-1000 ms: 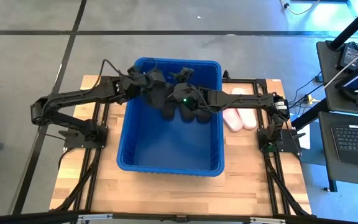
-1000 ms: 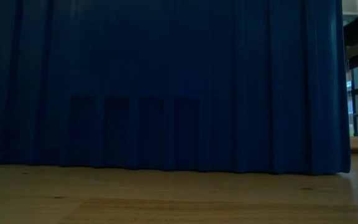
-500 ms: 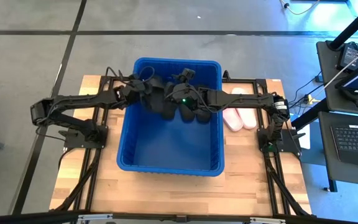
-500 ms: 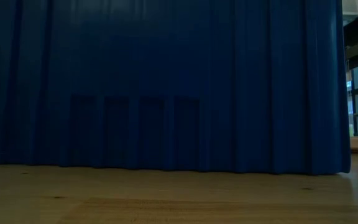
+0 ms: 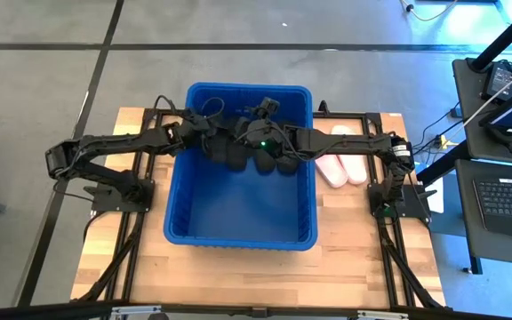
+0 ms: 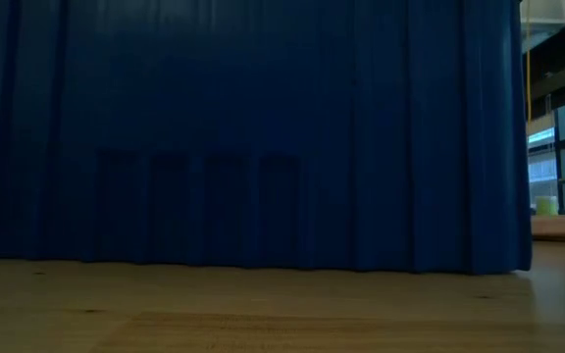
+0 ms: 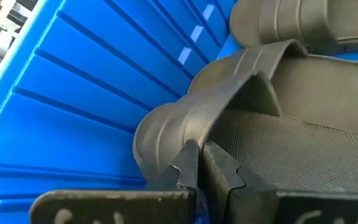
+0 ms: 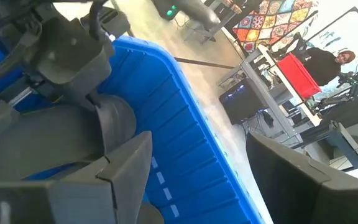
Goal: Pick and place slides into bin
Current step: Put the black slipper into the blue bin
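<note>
The blue bin [image 5: 238,213] stands mid-table and fills the low view [image 6: 243,127]. My left gripper [image 5: 213,135] reaches over the bin's left wall and is shut on a black slide [image 5: 229,153] [image 7: 278,143] low inside the far part of the bin. Other black slides [image 5: 276,164] lie beside it on the bin floor. My right gripper [image 5: 245,133] [image 8: 197,162] is open and empty above them, close to the left gripper. Two pale pink slides [image 5: 340,167] lie on the table right of the bin. My left gripper pinches the rim of the black slide's wide strap [image 7: 194,134] between its two fingers [image 7: 185,165], which nearly meet on it. The slide lies low in the bin next to the ribbed wall [image 7: 86,93]. Whether its sole rests on the floor, I cannot tell.
The bin's walls [image 5: 178,178] surround both grippers. The two arms nearly meet over the bin's far half. Bare wooden table [image 5: 238,271] lies near the front edge. Desks with a laptop [image 5: 509,196] stand off the table's right side.
My left gripper has gone down and toward the near edge inside the bin, carrying the black slide lower, beside the other black slides. The bin has slid a little toward the table's left edge.
</note>
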### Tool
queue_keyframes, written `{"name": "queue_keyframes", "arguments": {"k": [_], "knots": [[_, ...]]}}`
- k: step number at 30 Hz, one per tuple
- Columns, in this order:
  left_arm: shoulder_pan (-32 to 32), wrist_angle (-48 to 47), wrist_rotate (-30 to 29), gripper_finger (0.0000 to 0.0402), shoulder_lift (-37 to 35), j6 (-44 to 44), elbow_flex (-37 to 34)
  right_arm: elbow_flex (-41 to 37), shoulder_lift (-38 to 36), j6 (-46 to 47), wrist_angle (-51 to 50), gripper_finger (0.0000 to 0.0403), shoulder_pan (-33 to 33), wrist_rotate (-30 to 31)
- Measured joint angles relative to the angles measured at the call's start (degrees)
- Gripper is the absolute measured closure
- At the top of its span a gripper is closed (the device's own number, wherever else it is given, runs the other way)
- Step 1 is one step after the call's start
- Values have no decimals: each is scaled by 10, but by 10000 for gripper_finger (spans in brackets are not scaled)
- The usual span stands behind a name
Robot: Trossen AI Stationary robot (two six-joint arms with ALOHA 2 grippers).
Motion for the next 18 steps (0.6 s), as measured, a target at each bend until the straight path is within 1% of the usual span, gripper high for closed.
{"name": "queue_keyframes", "arguments": {"k": [7,11,14,18], "knots": [[-2,10,-6,349,10,5,0,0,0,0,0,141,0,0],[-5,9,-8,333,9,21,-1,0,0,0,0,141,0,0],[-5,7,-12,321,9,16,-1,0,0,0,0,141,0,0],[-5,3,-7,290,9,14,-1,0,0,0,0,141,0,0]]}}
